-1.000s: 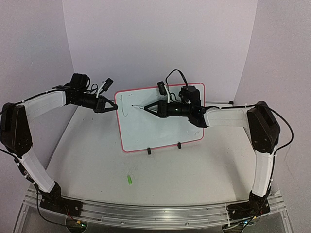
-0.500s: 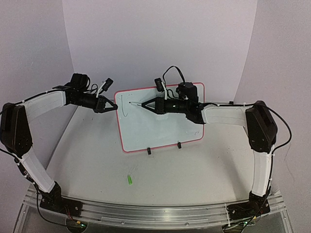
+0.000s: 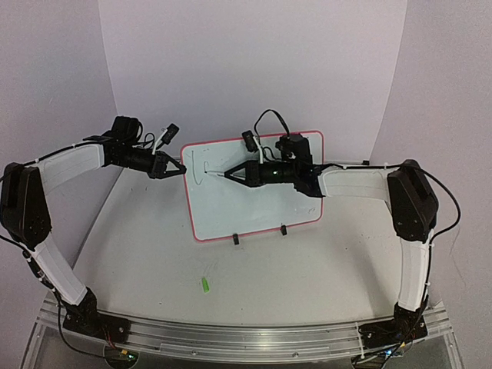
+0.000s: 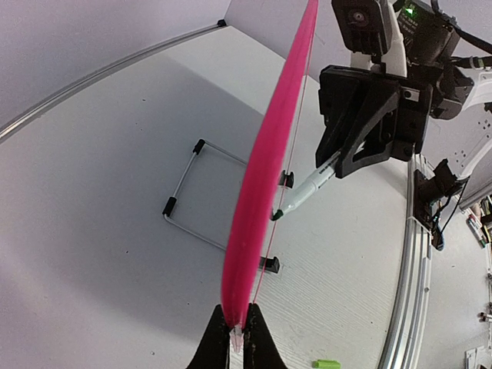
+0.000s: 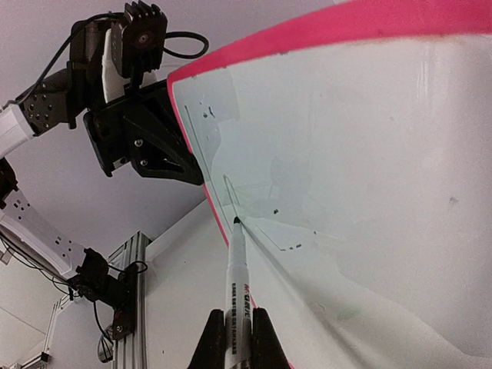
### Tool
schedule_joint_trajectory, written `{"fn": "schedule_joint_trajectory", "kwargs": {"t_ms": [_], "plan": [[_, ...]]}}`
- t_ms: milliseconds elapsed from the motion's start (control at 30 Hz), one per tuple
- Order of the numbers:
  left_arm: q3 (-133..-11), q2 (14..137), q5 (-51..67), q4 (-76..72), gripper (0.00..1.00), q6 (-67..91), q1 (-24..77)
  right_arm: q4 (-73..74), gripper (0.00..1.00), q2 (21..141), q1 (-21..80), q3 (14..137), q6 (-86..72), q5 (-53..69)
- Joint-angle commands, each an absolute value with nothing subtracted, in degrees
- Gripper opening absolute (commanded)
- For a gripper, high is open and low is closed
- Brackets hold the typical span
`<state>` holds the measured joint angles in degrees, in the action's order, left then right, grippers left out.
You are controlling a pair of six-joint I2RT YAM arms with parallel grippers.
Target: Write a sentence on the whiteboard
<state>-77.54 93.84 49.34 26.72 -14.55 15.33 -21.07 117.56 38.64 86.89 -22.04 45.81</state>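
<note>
The whiteboard (image 3: 254, 196) stands upright on the table, white with a red-pink rim. My left gripper (image 3: 178, 169) is shut on its left rim, seen edge-on as a pink band (image 4: 269, 154) running up from the closed jaws (image 4: 236, 327). My right gripper (image 3: 234, 174) is shut on a white marker (image 5: 238, 284). The marker's dark tip touches the board face (image 5: 369, 154) near the upper left corner. Of the sentence, only two thin greenish strokes show, a long hooked one near the left rim and a short one at the tip (image 3: 198, 175).
A green marker cap (image 3: 205, 284) lies on the table in front of the board, also low in the left wrist view (image 4: 326, 364). A wire stand (image 4: 192, 192) props the board from behind. Two black feet (image 3: 235, 240) hold its lower edge. An aluminium rail (image 3: 231, 334) runs along the near edge.
The right gripper carried the marker tip up the board, then back down, and the short greenish stroke has grown. The left gripper has stayed on the rim.
</note>
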Motion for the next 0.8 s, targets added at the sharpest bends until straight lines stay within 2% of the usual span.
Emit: {"fn": "schedule_joint_trajectory", "kwargs": {"t_ms": [0,767], "plan": [[-78.1,94.3,49.3,28.5,0.0,-14.8,15.6,-19.0,0.0,117.2,38.3,86.2,-20.2,42.9],[-78.2,94.0,49.3,28.6,0.0,-14.8,15.6,-17.2,0.0,112.8,38.3,87.4,-18.4,40.1]]}}
